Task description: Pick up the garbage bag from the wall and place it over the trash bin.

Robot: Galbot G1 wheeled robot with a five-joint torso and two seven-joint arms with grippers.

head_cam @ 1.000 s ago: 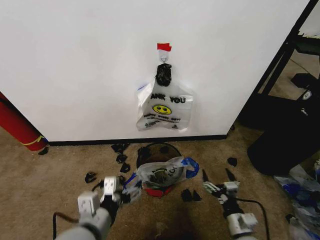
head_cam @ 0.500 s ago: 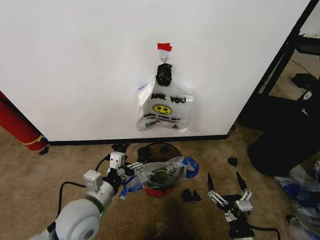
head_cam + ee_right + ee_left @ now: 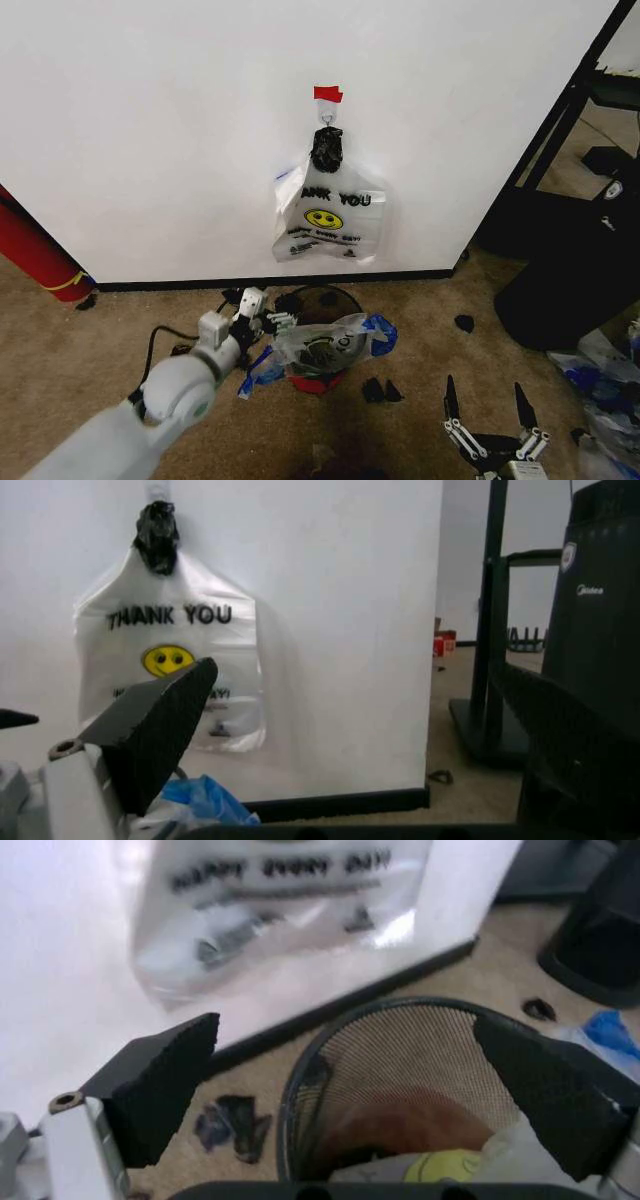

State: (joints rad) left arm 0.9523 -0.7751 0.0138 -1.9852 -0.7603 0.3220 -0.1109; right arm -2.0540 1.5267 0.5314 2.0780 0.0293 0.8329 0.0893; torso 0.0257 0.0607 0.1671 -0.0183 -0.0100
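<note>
- Hanging from the hook (image 3: pixel 327 115) under the red tape patch (image 3: pixel 327 94), the garbage bag (image 3: pixel 328 215) sits flat against the wall (image 3: pixel 150 130), knotted dark at the top, with nothing touching it.
- Below it you have the trash bin (image 3: pixel 325 300) on the carpet (image 3: pixel 90 350) just in front of the baseboard (image 3: pixel 170 283); a second bag (image 3: pixel 325 345) lies crumpled across its near rim, blue handles trailing to either side.
- Your left gripper (image 3: pixel 268 321) has swung forward from the near left over the last second and now sits just left of the bin's rim; in the left wrist view its fingers (image 3: pixel 160 1080) are spread wide, with the bin's mesh mouth (image 3: pixel 420 1065) between them and nothing held.
- Your right gripper (image 3: pixel 487 418) has risen back toward the near edge, well apart from the bin, with fingers also spread and empty.
- Read that as the left arm taking over while the right clears out.
- Judge the task as barely begun: the hanging bag is not yet lifted off the hook, and the left gripper is low by the bin, well below it.
</note>
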